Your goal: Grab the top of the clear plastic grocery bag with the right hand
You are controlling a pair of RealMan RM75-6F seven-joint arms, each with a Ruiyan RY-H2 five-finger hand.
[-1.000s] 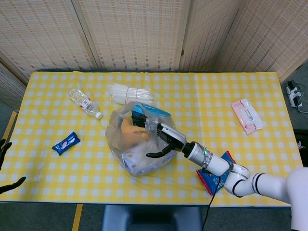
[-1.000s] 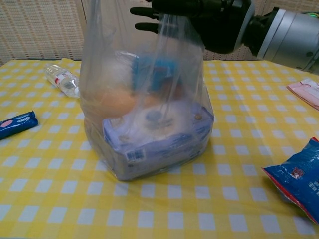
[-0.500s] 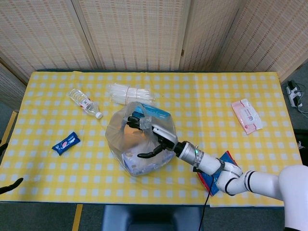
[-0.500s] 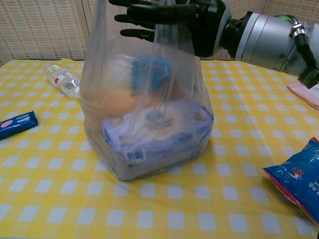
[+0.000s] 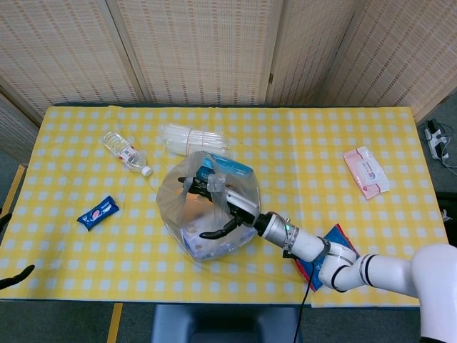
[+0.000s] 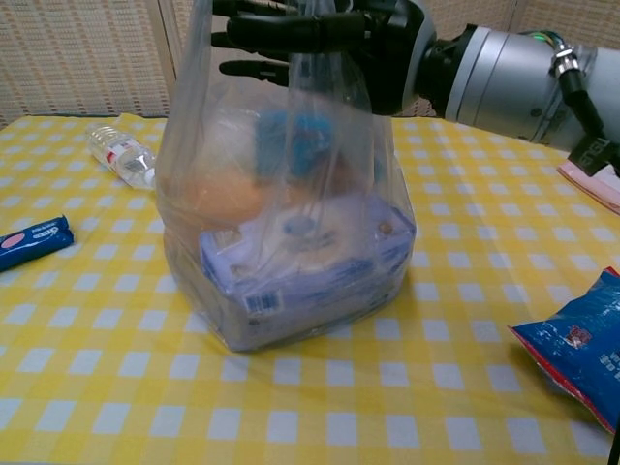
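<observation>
Clear plastic bag stands upright near the middle of the counter, which has a yellow check cloth on it. Inside the bag: a pale blue-and-white box at the bottom, something orange and something blue above it.

Right robot hand is at the bag's top, arm coming in from the bag's right. Fingers are stretched out and spread across the mouth of the bag, film draped over and around them. Thumb sticks out apart from the fingers in the head view. Reads as spread apart, not clamped on the film; whether any plastic is pinched I can't tell.

Left robot hand: only two dark, spread fingers show at the frame edge, far left of the bag, over the counter's front-left corner. Looks open.

Around the bag:
- water bottle lying on its side, back-left of it
- clear wrapped bundle just behind it
- blue snack bar well to the left
- blue-and-red snack packet to the right, partly under the right arm in the head view
- pink wipes pack far right
</observation>
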